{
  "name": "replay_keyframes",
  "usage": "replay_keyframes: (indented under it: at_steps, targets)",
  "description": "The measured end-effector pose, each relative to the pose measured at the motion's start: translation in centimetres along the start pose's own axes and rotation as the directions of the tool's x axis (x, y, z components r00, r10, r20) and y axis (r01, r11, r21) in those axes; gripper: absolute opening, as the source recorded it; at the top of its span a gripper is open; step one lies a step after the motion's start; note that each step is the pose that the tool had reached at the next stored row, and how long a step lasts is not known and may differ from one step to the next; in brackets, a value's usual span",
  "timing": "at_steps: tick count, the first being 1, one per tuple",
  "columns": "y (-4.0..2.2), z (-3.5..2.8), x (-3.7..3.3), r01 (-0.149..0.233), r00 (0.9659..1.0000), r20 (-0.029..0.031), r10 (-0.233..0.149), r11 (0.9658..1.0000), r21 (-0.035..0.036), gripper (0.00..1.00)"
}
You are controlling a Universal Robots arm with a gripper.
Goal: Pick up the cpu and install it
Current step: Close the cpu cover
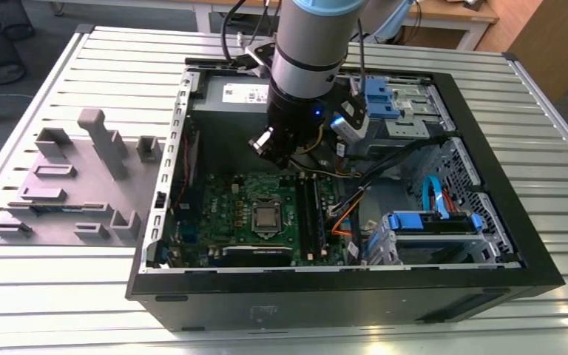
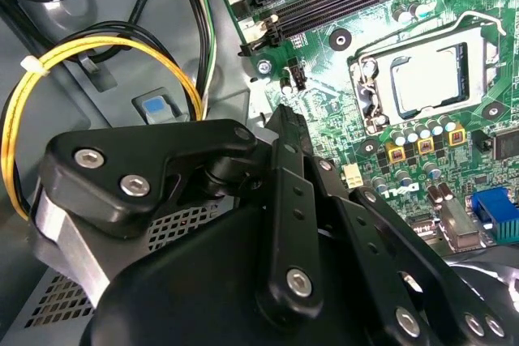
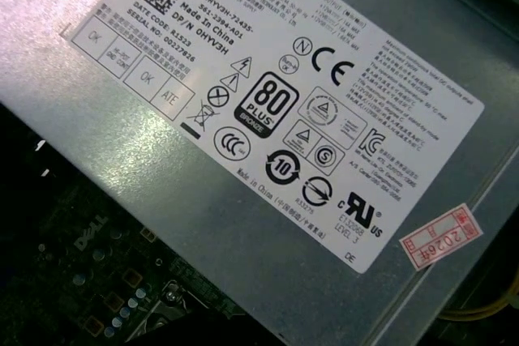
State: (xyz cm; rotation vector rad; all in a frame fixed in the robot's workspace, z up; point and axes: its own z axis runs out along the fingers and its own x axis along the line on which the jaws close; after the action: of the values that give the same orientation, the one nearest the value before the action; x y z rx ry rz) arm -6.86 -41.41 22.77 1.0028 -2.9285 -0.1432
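Hovering end effector [image 2: 284, 119] over motherboard [image 1: 254, 214] | fingers together, empty | cpu [image 2: 428, 79] seated in socket

A robotics lab or workshop: an opened computer case [image 1: 343, 222] lies on a slatted metal surface [image 1: 86, 296] beside grey fixture blocks [image 1: 77, 185], with wooden desks [image 1: 461, 15] behind.

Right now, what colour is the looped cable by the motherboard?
Yellow cable loop, clearest in the second wrist view.
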Motion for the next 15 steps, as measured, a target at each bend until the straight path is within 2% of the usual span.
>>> replay_keyframes:
  at_steps: [15]
  targets:
    - [0.0,0.0,0.0,0.0,1.0,-0.0002,0.0,1.0,-0.0002,0.11]
